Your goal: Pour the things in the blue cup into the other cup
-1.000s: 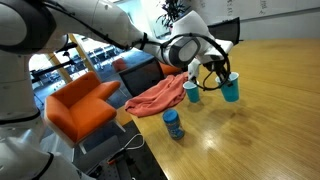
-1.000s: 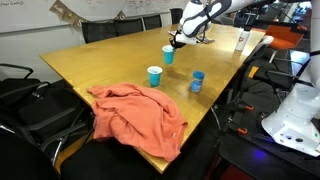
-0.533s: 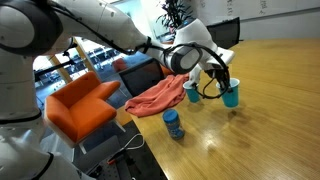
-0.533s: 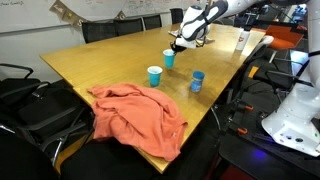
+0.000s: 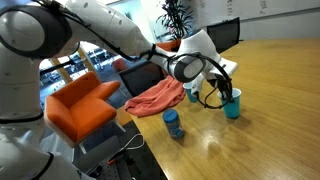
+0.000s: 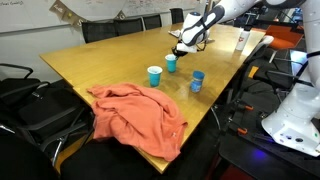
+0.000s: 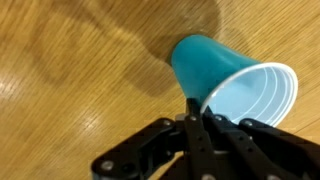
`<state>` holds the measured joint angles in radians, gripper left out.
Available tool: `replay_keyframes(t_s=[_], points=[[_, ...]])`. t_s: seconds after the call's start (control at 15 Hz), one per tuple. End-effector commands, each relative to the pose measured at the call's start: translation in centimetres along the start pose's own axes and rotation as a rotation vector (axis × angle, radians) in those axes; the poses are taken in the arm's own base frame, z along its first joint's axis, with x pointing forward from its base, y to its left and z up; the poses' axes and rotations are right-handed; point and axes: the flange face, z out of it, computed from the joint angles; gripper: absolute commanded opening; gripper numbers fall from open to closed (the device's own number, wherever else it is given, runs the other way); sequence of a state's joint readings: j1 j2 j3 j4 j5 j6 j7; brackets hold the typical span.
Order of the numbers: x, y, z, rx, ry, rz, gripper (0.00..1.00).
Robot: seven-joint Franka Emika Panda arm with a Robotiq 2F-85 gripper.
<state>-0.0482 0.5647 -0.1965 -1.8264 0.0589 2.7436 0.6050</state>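
Note:
The blue cup (image 7: 205, 62) is the turquoise one, and my gripper (image 7: 196, 103) is shut on its rim. It stays upright, low over the wooden table (image 7: 70, 80), and I see nothing inside it. The cup and gripper show in both exterior views: cup (image 5: 233, 106) and gripper (image 5: 226, 90), cup (image 6: 171, 64) and gripper (image 6: 179, 48). The other cup (image 6: 154, 75), with a pale inside, stands a short way from it near the cloth. It is partly hidden by my arm in an exterior view (image 5: 193, 94).
A small dark-blue patterned jar (image 6: 197, 81) (image 5: 173, 123) stands near the table edge. An orange cloth (image 6: 135, 115) (image 5: 155, 97) hangs over the table end. A white bottle (image 6: 241, 40) stands at the far side. An orange chair (image 5: 80, 108) and a black chair are beside the table.
My gripper has lowered the blue cup towards the table. The other cup, jar and cloth have not moved.

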Motion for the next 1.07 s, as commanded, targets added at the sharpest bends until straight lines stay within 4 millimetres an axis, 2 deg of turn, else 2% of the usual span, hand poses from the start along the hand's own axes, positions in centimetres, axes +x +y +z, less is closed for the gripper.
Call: replay_keyframes(t_s=[0.0,0.13,0.33,0.47,0.6,0.8,1.0], points=[[0.0,0.1,0.1,0.001,0.000,-0.005,0.30],[0.3,0.0,-0.6,0.003,0.011,-0.010,0.44],[2.0,-0.3,-3.8,0.035,0.045,-0.010,0.68],[3.1,-0.6,-7.0,0.062,0.049,-0.032,0.83],[3.7,-1.3,-11.2,0.156,0.038,-0.070,0.98],[4.0,-1.9,-16.7,0.270,-0.034,-0.096,1.00],[4.7,-0.4,-20.5,0.213,-0.075,-0.084,1.00]])
